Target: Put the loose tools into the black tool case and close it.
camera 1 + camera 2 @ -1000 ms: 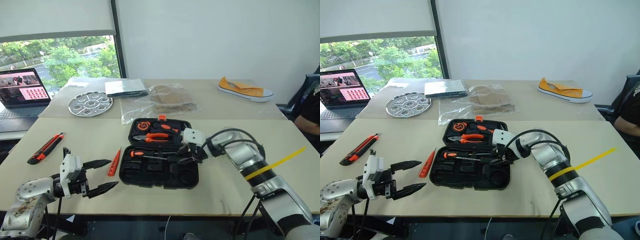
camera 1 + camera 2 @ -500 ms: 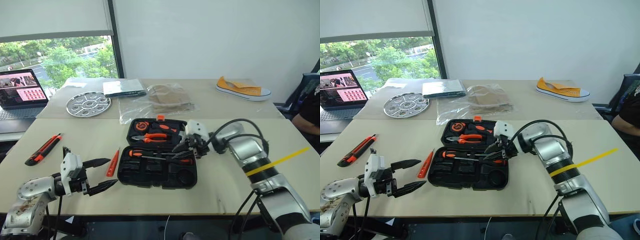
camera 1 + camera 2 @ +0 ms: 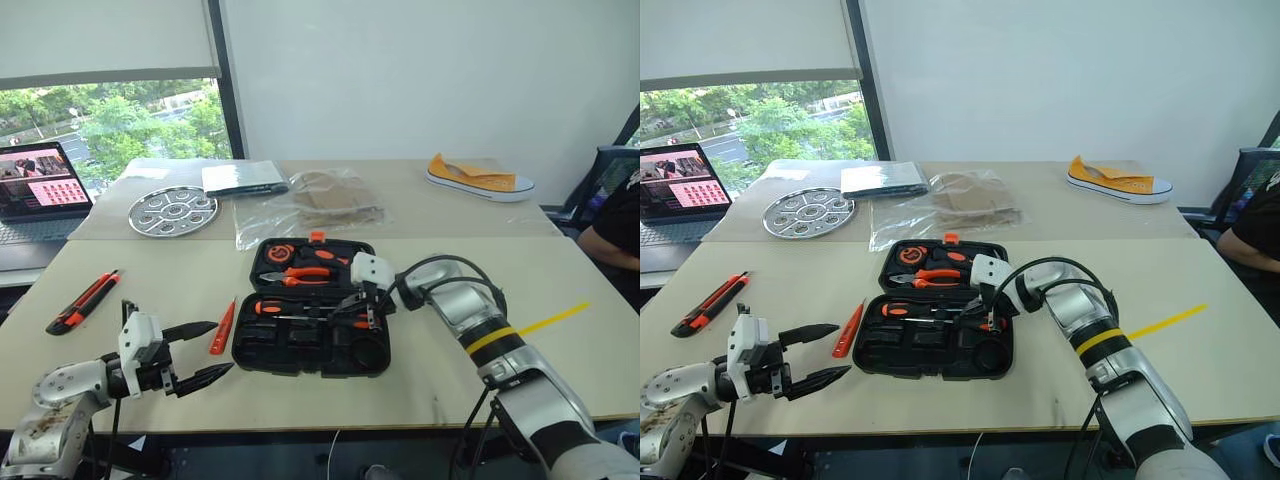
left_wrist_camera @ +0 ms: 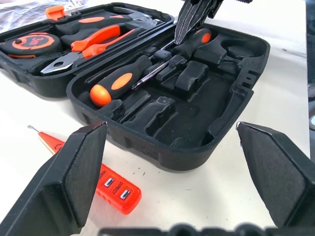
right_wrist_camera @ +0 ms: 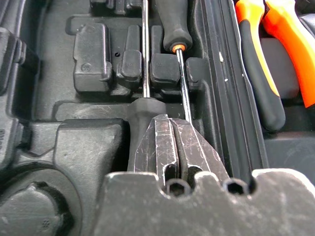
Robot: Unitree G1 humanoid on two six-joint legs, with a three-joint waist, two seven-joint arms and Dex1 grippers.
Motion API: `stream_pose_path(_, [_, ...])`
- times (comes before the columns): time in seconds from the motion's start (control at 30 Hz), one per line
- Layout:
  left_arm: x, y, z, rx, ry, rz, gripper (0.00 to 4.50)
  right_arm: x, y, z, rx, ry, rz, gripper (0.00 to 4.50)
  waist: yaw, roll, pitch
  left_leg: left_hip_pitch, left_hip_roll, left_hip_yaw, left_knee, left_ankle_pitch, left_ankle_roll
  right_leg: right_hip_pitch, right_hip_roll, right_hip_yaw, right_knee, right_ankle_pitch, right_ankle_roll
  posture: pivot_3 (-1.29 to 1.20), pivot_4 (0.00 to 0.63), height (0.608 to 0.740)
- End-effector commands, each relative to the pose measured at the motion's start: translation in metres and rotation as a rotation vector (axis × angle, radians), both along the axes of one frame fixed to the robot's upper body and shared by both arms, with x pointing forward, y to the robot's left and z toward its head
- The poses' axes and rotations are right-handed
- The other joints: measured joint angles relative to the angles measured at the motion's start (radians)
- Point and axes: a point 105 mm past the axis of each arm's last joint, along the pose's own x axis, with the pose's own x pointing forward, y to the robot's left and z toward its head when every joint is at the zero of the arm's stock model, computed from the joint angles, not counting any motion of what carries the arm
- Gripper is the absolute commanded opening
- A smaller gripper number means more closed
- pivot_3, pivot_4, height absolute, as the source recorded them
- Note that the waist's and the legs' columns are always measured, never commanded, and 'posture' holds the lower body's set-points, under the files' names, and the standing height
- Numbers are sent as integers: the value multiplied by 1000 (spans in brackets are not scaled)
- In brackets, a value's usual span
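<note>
Black moulded plastic is what you are working with: the black tool case (image 3: 312, 320) lies open flat in the middle of the worktop (image 3: 560, 370), the lid half with pliers and a tape measure away from you and the recessed tray half nearer. Judge it stiff but light, and likely to skid if you push the lid from one corner, so when you close it take the lid at its far edge near the orange latch (image 3: 318, 237) and steady the tray half. The loose tools are slim, hard and smooth-handled; grip each across the thick part of the handle, not the thin shaft, which would roll between the fingers. The orange tester screwdriver (image 3: 222, 327) lies on the worktop just beside the case's left edge, and the red-black utility knife (image 3: 83, 300) sits well apart, towards the left edge of the worktop. Two screwdrivers (image 4: 119, 80) already lie in the tray's recesses. Your right gripper (image 3: 364, 310) is over the tray with its fingers (image 5: 170, 145) pressed fully together, tips down beside the shaft end of one seated screwdriver's handle; they clasp nothing, and whether they touch the handle cannot be told. Your left gripper (image 3: 197, 352) hovers near the front-left of the worktop with its fingers (image 4: 74, 172) spread as wide as they go, empty, pointing at the case with the tester screwdriver just ahead.
</note>
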Motion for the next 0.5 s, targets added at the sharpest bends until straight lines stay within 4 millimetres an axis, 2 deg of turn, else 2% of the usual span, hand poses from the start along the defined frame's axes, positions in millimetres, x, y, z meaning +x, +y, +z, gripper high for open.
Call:
stream_pose_path(0.03, [0,12,5,25,-51,65,4500,-11,12,-6,-12,4,63,36,-2,0,0,0,0,0,0,0,0,0,0,0,0,0,0,0,150,740])
stream_pose_path(0.17, [-3,23,3,-3,-69,143,4500,-17,14,20,116,-91,92,36,-3,0,0,0,0,0,-1,-1,-1,-2,1,2,0,0,0,0,150,740])
stream_pose_path(0.23, [-9,38,1,-29,-67,218,4500,-25,5,35,212,-81,55,36,-3,0,0,0,0,0,-2,-1,-1,-3,2,2,0,0,0,0,150,740])
stream_pose_path(0.33, [-27,82,-5,-62,-47,437,4500,-44,-33,38,249,-127,-14,717,2,0,0,-2,0,-1,-4,-2,0,-3,1,2,0,0,0,0,150,740])
stream_pose_path(0.37, [-36,98,-9,-67,-34,520,4500,-51,-42,43,310,-178,-23,1078,6,0,0,-2,0,-1,-4,-3,0,-3,1,2,-1,0,0,0,150,740])
stream_pose_path(0.5, [-66,137,-21,-59,8,717,4500,-78,-74,42,458,-252,-72,2473,21,0,0,-1,0,0,-5,-6,2,-2,1,0,-3,0,1,0,150,740])
